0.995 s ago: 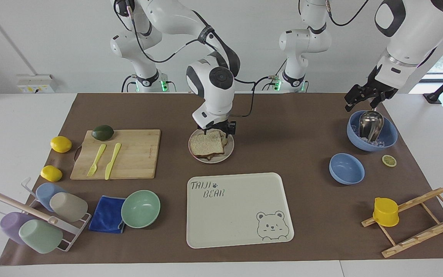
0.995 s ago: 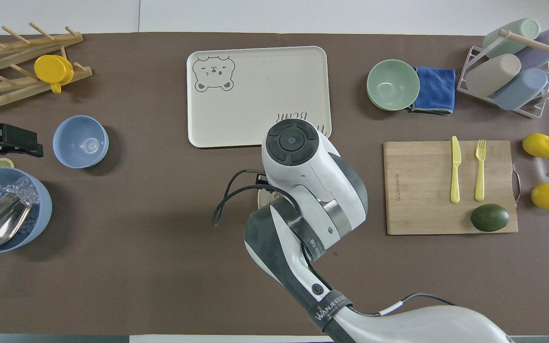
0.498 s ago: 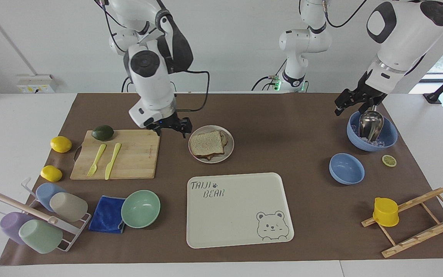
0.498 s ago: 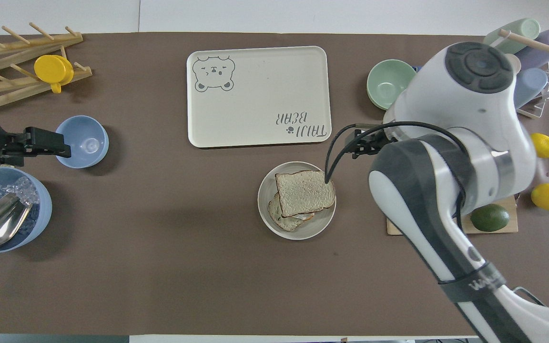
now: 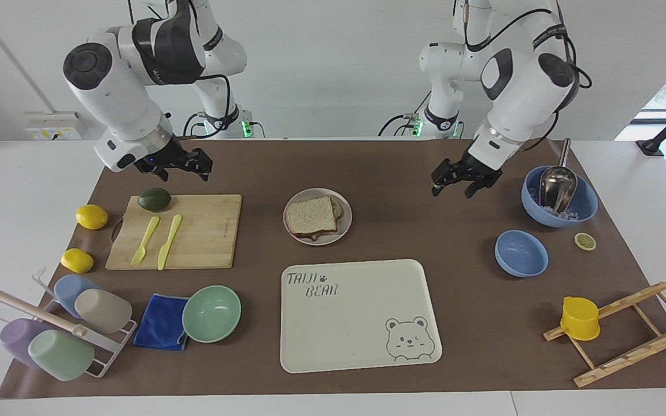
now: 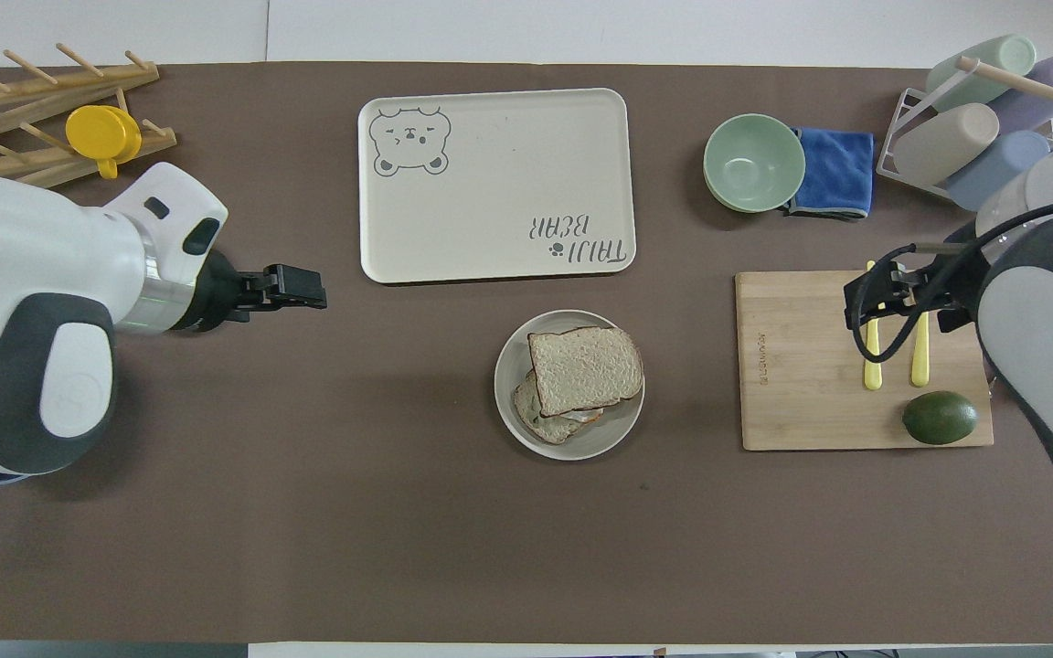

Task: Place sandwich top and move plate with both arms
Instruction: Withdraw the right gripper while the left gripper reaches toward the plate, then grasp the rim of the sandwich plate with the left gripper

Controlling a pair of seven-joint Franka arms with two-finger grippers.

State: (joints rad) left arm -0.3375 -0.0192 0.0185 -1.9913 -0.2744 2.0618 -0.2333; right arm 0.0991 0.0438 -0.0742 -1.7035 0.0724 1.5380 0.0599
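Since a second ago: right gripper (image 5: 180, 167) has left the plate (image 5: 344, 230) and swung up over the cutting board (image 5: 206, 231); left gripper (image 5: 461, 182) has come away from the ice bowl (image 5: 584, 205) toward the table's middle.
Facing view, sandwich top (image 5: 309, 215): I see it lying on the lower slice, on the plate, between board and tray (image 5: 362, 341), so placing looks done.
Facing view, hands: both spread and holding nothing, raised off the table, well apart from the plate on either side; I judge them staging for the two-arm lift.
Overhead view, sandwich top (image 6: 584, 368): sits slightly askew, lower slice peeking out nearer the robots.
Overhead view, grippers: left gripper (image 6: 298, 286) points at the plate (image 6: 513, 416); right gripper (image 6: 892, 288) hangs over the fork and knife (image 6: 872, 366).
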